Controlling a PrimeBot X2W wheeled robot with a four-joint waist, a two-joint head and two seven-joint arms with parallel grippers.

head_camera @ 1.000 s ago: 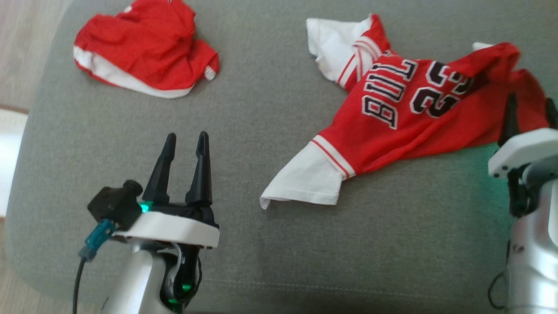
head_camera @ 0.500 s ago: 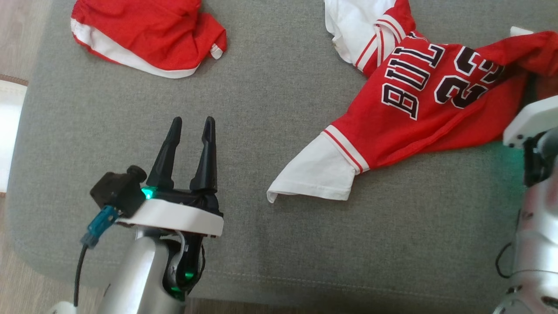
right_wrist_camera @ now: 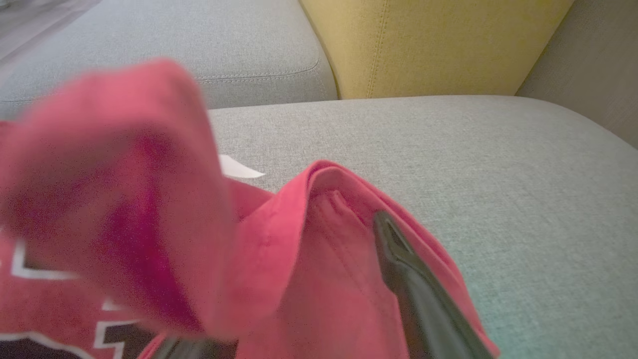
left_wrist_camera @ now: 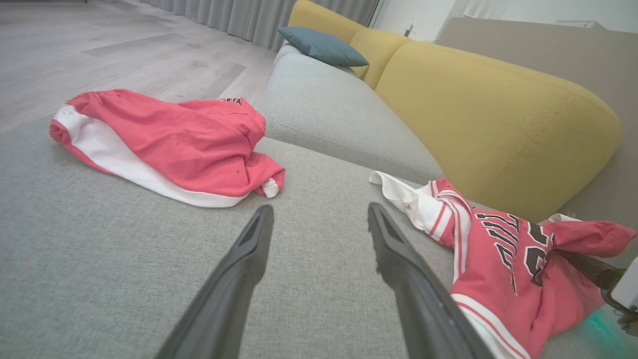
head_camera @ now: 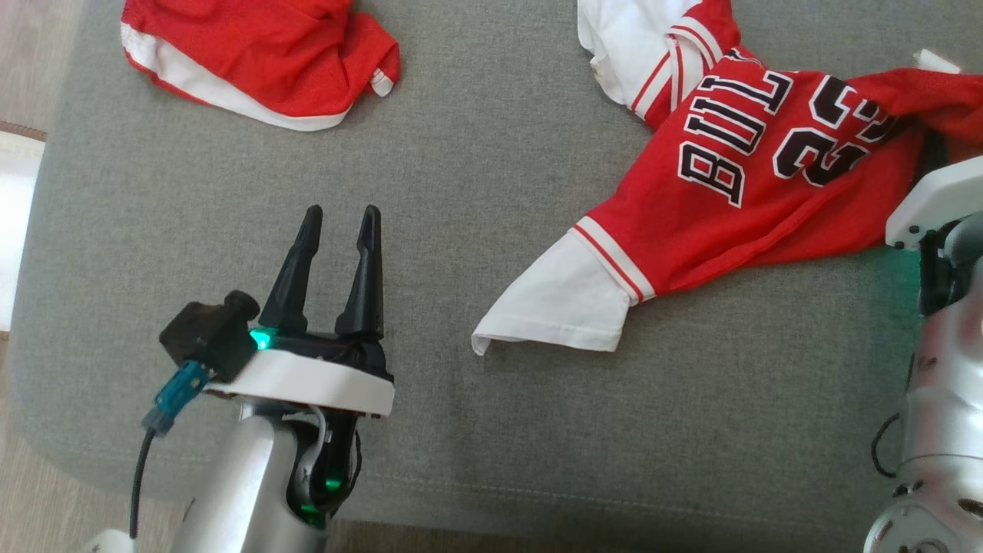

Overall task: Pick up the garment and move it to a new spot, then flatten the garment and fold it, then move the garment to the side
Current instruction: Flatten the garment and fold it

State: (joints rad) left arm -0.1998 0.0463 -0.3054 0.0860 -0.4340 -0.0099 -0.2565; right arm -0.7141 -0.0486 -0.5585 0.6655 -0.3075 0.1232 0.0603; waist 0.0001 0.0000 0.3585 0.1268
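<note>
Two grippers stood spread: left gripper (head_camera: 342,219) idle at lower left above the grey fabric cushion (head_camera: 491,445); right gripper (right_wrist_camera: 309,259), at right edge, straddled a fold of the crumpled red-and-white lettered jersey (head_camera: 768,184). Best move was closing deep on the cloth before lifting. Red-and-white shorts (head_camera: 261,54) lay upper left.

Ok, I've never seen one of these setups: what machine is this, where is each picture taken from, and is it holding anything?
It is a wheeled robot with two arms. The head view looks down from its head. Each wrist view looks along one gripper's two dark fingers. On the grey sofa cushion lie a crumpled red garment with a white band and a red-and-white jersey; a yellow backrest stands behind. The left gripper hangs open over bare cushion, holding nothing. The right gripper is at the jersey's edge, jaws apart, with red cloth draped over its fingers, not clamped.
</note>
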